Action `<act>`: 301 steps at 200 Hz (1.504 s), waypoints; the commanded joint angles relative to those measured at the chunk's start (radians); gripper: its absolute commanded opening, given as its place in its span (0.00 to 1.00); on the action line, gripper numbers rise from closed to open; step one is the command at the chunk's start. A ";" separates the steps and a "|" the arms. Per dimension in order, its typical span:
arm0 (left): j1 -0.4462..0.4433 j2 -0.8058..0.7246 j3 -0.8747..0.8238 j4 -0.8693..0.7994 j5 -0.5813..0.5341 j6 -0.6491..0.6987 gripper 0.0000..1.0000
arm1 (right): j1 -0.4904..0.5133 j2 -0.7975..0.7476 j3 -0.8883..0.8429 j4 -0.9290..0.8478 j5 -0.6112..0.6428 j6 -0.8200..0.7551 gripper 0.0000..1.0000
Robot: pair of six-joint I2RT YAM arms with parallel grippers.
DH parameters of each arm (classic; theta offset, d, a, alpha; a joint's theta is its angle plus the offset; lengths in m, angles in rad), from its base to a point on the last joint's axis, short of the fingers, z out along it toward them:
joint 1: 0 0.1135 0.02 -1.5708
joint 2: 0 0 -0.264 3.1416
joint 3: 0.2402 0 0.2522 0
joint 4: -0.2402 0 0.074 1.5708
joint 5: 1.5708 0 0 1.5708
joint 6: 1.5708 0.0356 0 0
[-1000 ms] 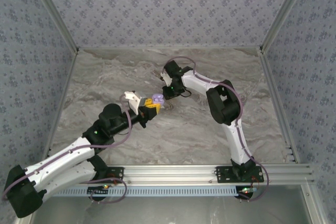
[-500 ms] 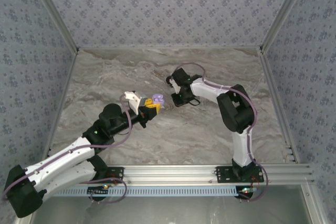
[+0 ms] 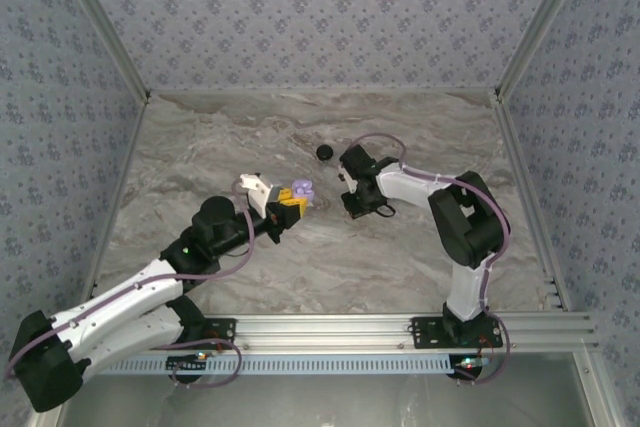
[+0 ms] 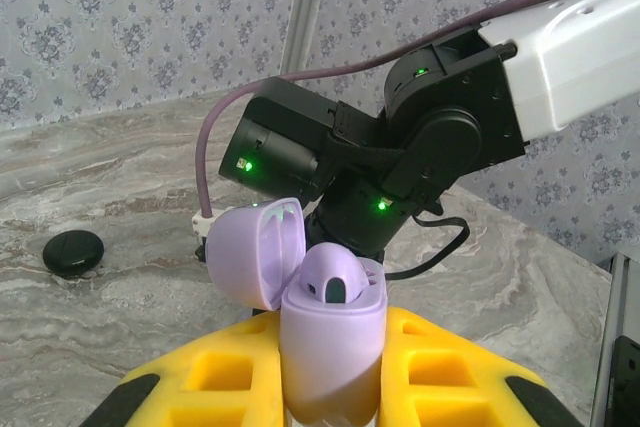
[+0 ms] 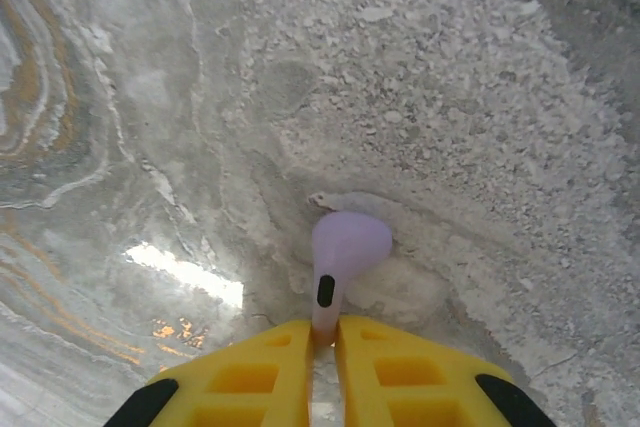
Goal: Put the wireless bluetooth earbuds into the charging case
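My left gripper (image 3: 289, 205) is shut on the charging case (image 4: 330, 347), a lavender case held upright between the yellow fingers (image 4: 450, 367). Its lid (image 4: 255, 252) is flipped open to the left, and one lavender earbud (image 4: 335, 272) sits in it. Just right of the case (image 3: 300, 190) my right gripper (image 3: 350, 209) points down at the table. In the right wrist view the right gripper (image 5: 323, 332) is shut on the stem of a second lavender earbud (image 5: 350, 242), its head just above the marble.
A small black round puck (image 3: 323, 152) lies on the marble table (image 3: 200, 147) behind the right gripper, and shows left of the case in the left wrist view (image 4: 73, 252). Patterned walls close three sides. The right arm's wrist (image 4: 420, 137) hangs close behind the case.
The right arm has swung right and toward the near edge, away from the black puck, which now shows. The left arm has held still with the case.
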 commanded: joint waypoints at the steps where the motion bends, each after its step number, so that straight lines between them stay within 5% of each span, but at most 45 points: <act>1: -0.008 0.007 0.019 0.038 -0.007 0.008 0.11 | -0.005 -0.005 -0.029 -0.012 0.009 0.024 0.17; 22: -0.008 0.009 0.020 0.038 -0.006 0.009 0.11 | -0.005 -0.009 -0.025 -0.015 0.019 0.027 0.24; 46: -0.009 0.010 0.022 0.038 -0.006 0.008 0.11 | -0.005 -0.031 -0.018 -0.023 0.030 0.037 0.44; 75: -0.008 0.010 0.023 0.037 -0.009 0.007 0.11 | -0.006 -0.050 0.001 -0.028 0.035 0.064 0.49; 157: -0.008 0.014 0.025 0.040 -0.009 0.005 0.11 | -0.004 0.039 0.165 -0.116 0.085 0.190 0.48; 301: -0.008 0.005 0.017 0.040 -0.011 0.004 0.11 | 0.005 0.148 0.266 -0.200 0.081 0.190 0.38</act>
